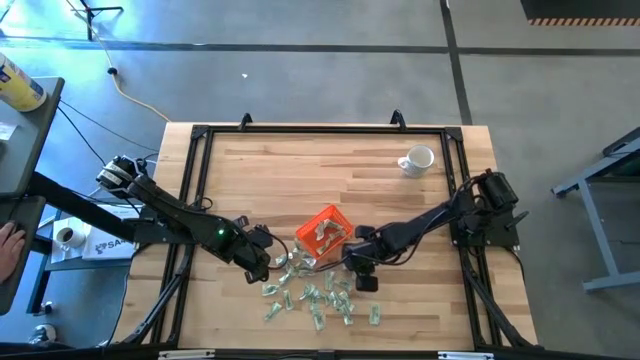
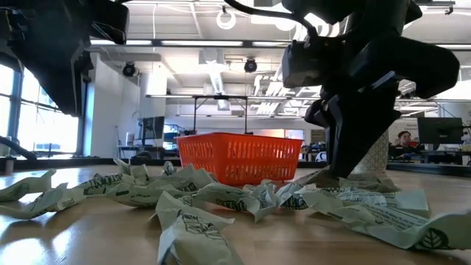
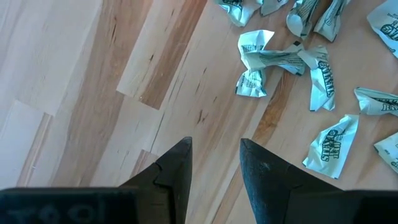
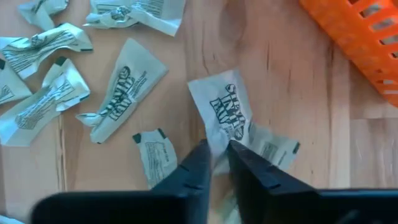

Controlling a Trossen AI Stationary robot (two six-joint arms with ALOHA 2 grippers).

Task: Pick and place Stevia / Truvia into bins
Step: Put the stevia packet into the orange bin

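Step in hand: the grasp. Your right gripper (image 4: pixel 214 152) is down on the table (image 1: pixel 300 165) at the pile's right edge, just beside the tray (image 1: pixel 323 234), and its fingers have pinched in narrow on the edge of one sachet (image 4: pixel 225 112). That sachet lies flat on the wood, printed face up, with a second sachet (image 4: pixel 272 148) partly under it. Whether the pinch has the top one alone, I cannot tell.

Your left gripper (image 3: pixel 214 165) hangs over bare wood at the pile's left edge, fingers part open, nothing between them. It waits.

The pile (image 1: pixel 312 295) of sachets lies near the table's front edge, just in front of the tray. The tray already holds several sachets; most lie outside it. My judgement: the task is early to midway.

Next move calls for:
- a straight lift, enough to clear the tray's near wall;
- a check on the lift that only one sachet comes up;
- a short carry toward the table's back edge to over the tray, then release.

Risk: the grip is on a thin paper edge and may slip. The tray is light and may shift if you clip its wall.

The mug (image 1: pixel 417 160) near the back right corner is well apart and plays no part.
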